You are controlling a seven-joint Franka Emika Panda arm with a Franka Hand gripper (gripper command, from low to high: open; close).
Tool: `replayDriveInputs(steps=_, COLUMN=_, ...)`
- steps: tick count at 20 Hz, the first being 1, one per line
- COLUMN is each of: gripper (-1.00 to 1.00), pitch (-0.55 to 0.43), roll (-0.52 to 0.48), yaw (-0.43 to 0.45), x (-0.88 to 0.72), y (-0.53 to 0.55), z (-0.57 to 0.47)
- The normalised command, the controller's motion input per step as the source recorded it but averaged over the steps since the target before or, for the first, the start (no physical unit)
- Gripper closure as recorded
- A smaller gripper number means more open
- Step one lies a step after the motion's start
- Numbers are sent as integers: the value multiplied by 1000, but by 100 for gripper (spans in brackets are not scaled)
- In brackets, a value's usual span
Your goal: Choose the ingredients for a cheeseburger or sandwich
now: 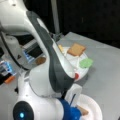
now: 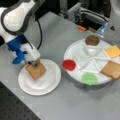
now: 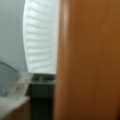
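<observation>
Wrist view is about half filled by a tan-brown surface (image 3: 87, 60), which I judge to be the toast square seen from very close, with the ribbed rim of the white paper plate (image 3: 41, 37) behind it. In a front view the tool (image 2: 35, 63) stands low over this plate (image 2: 47, 86), near the table edge at that view's left, and its tip meets the upper corner of the toast square (image 2: 35, 71), which is held over the plate. The fingers are still clamped on the toast.

The other ingredients wait in the divided white tray (image 2: 93, 58) at that view's right: the dark brown patty (image 2: 92, 40) at the far side, the yellow cheese square (image 2: 113, 51), a second toast square (image 2: 112, 69), the green lettuce piece (image 2: 89, 78) and the red tomato disc (image 2: 69, 64) on the tray's near rim.

The step in hand seems to be laying the bottom toast. To do it well, the square should lie flat and near the middle of the plate. It is now held over the plate's far left part, turned like a diamond, so it is a usable base if it comes down level. Any opening should happen only when the toast rests fully, and the lift should be straight up, so the piece does not stick or slide.
</observation>
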Motion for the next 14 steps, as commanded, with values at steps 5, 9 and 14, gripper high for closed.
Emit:
replayDriveInputs(steps=5, gripper=100, pitch=-86, roll=112, yaw=97, x=192, y=-76, z=-61)
replayDriveInputs(steps=9, gripper=100, pitch=-79, roll=113, yaw=109, x=190, y=-87, z=-57)
replayDriveInputs(steps=14, gripper=100, pitch=-86, roll=122, yaw=111, x=184, y=-86, z=-40)
